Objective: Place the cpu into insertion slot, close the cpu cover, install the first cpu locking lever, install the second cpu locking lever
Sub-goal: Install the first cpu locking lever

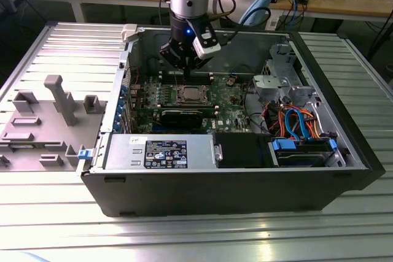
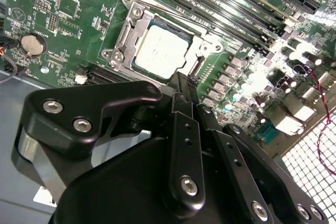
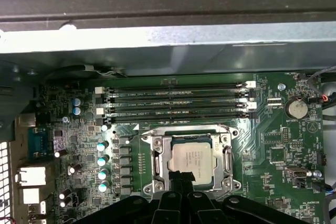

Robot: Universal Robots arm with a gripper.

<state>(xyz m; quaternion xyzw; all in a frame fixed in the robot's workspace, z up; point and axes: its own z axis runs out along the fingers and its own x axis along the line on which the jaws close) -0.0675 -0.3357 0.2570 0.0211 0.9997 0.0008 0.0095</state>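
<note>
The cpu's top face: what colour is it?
The cpu has a pale silver-grey metal face, clearest in the second wrist view.

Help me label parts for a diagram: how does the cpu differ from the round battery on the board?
The cpu is square; the battery is a round disc. The cpu is clearly larger than the battery. The cpu sits framed by the silvery cpu cover, the battery apart in its own holder. Both lie flat, metal-faced, on the green circuit board.
</note>
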